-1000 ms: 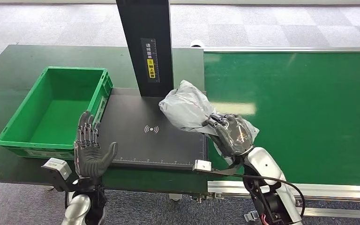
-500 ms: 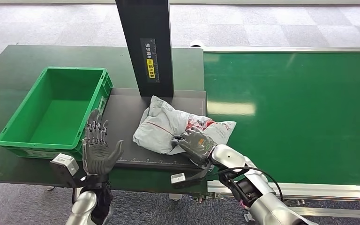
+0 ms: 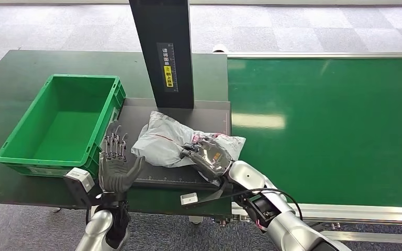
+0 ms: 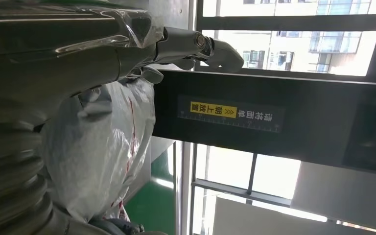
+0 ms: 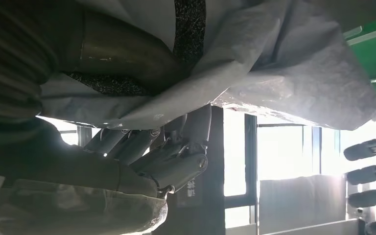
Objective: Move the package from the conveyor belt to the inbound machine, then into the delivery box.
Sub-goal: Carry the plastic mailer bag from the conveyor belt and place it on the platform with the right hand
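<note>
Head view: the green conveyor belt (image 3: 324,125) takes up the right half of the scene, its silver rail running along the near edge. To its left stands the dark green bench (image 3: 10,78), and on it the inbound machine (image 3: 152,172) — a flat black scanning plate with a tall black post (image 3: 162,47) rising from its far edge, a yellow and white label fixed to the post. The green delivery box (image 3: 15,151) sits on the bench just beside the plate's left edge, open side up.

The package (image 3: 159,141), a crumpled grey plastic mailer bag with red print, lies on the black plate, its right end reaching towards the plate's edge next to the belt. The right hand (image 3: 207,157) grips that right end of the package, fingers closed over the bag's top and the thumb tucked beneath it; the right wrist view shows the grey film draped across the hand, with the thumb pressed against its underside. The silver right arm comes in from the lower right, crossing the near corner of the plate.

The left hand (image 3: 116,164) is raised upright at the near left corner of the plate, between the delivery box and the package, palm turned towards the package. Its fingers are spread apart and hold nothing. In the left wrist view the package (image 4: 103,152) sits just beside the hand, but whether they touch cannot be told.
</note>
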